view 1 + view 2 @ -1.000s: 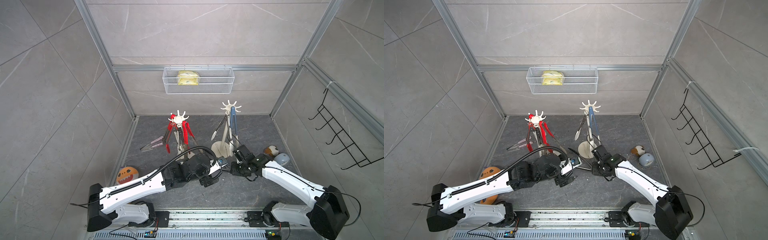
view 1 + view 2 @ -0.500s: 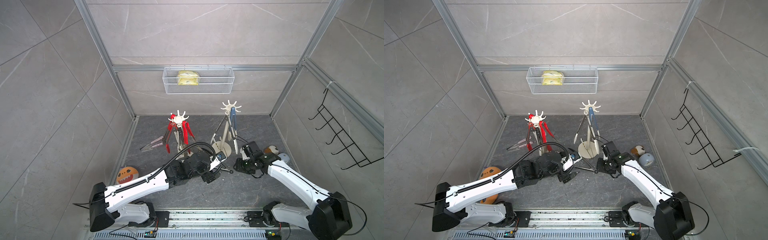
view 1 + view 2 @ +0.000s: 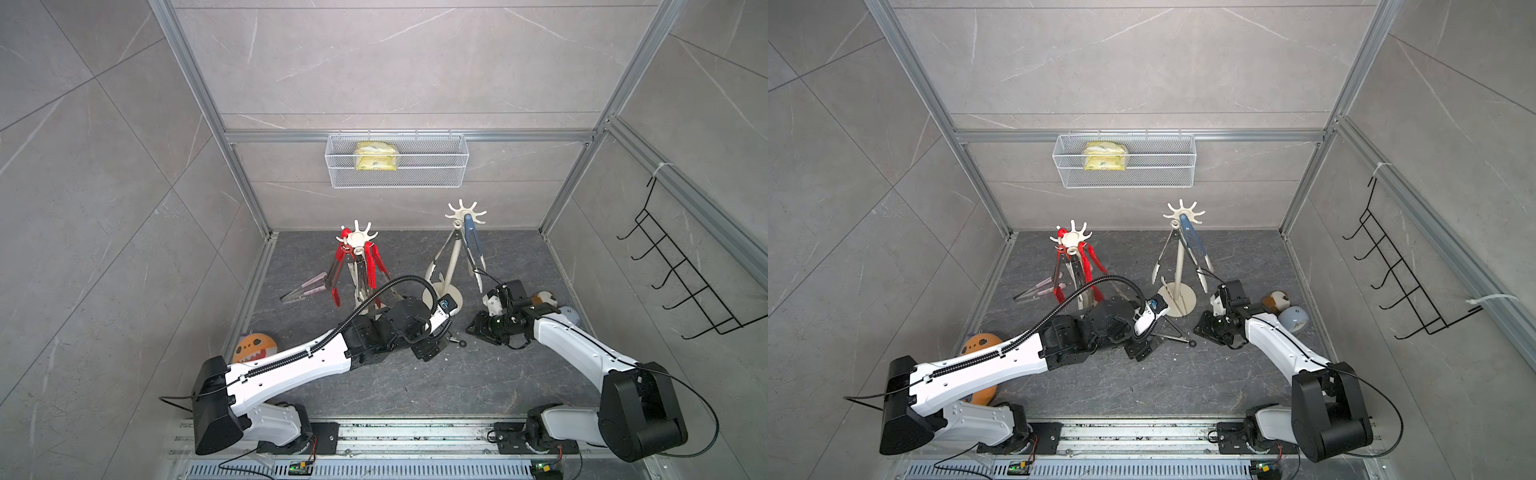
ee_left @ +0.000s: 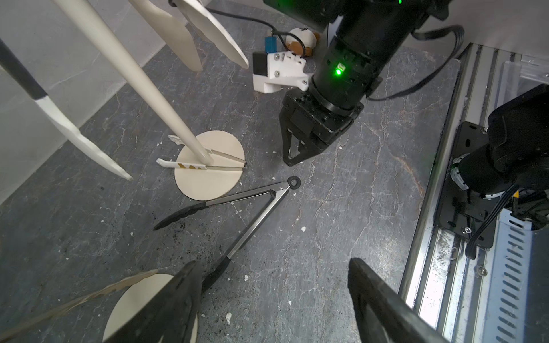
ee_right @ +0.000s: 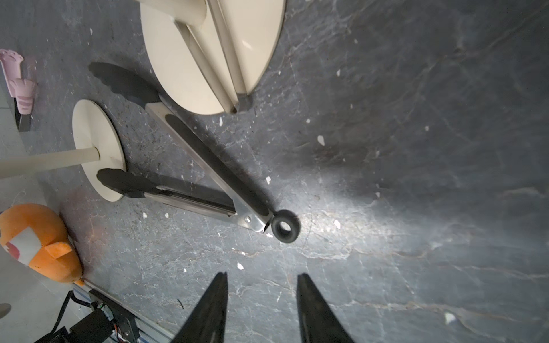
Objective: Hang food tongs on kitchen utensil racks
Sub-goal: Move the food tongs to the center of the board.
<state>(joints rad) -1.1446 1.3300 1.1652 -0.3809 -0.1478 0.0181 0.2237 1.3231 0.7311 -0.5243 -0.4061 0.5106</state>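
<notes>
Logged black-tipped tongs (image 4: 255,225) lying flat on the desk (image 5: 416,148), arms spread in a V, just near of the right rack's base (image 4: 208,184). Found the end ring (image 5: 285,236) pointing right, toward the right pincer (image 5: 262,277); ring and pincer apart, not touching. Noted right pincer released, jaws parted with nothing between them, tips low over the desk. Noted left pincer (image 4: 273,297) released too, jaws wide, hovering over the tip end of the same tongs. Saw one finger (image 4: 181,303) overlapping a black tip in the left wrist view; contact impossible to judge. Saw in the right wrist view one black tip at the edge of the left rack's base (image 5: 89,124), the other beside the right rack's base.

Found red tongs (image 3: 372,266) hanging on the left rack (image 3: 357,239). Found blue-grey tongs (image 3: 471,232) and steel tongs (image 3: 441,254) hanging on the right rack (image 3: 465,214). Spotted cream tongs (image 4: 202,164) lying across the right rack's base, and pink tongs (image 3: 307,286) on the desk at far left. Marked an orange plush (image 3: 253,347) near left, by the wall.
</notes>
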